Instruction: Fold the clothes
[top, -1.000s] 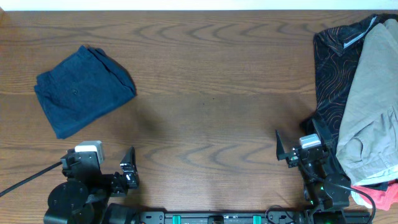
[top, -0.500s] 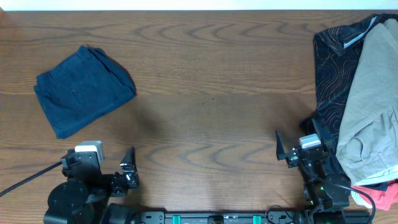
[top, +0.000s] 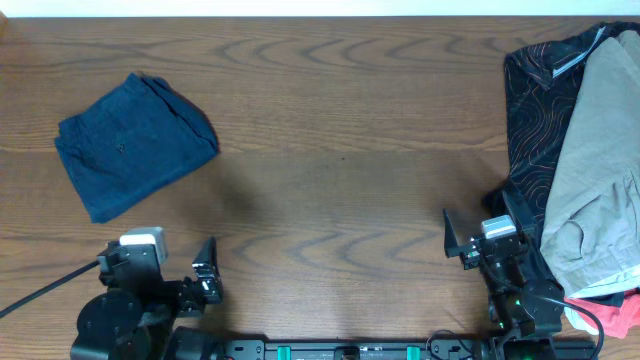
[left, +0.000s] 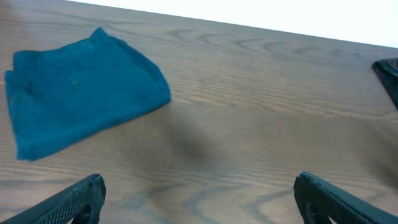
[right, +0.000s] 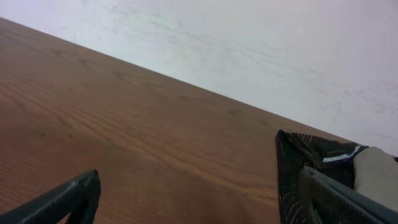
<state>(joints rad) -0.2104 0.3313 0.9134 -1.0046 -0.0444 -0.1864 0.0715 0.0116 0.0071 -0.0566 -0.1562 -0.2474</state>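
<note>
A dark navy blue garment (top: 132, 143) lies folded into a compact rectangle at the far left of the wooden table. It also shows in the left wrist view (left: 81, 93), ahead and to the left of the fingers. My left gripper (top: 165, 262) is well above the table at the front left, open and empty (left: 199, 199). My right gripper (top: 485, 228) sits at the front right, open and empty (right: 205, 199), beside the clothes pile.
A pile of unfolded clothes lies at the right edge: a black patterned garment (top: 530, 120), a beige one (top: 600, 160) on top, and something red (top: 610, 310) at the front right corner. The black garment shows in the right wrist view (right: 311, 168).
</note>
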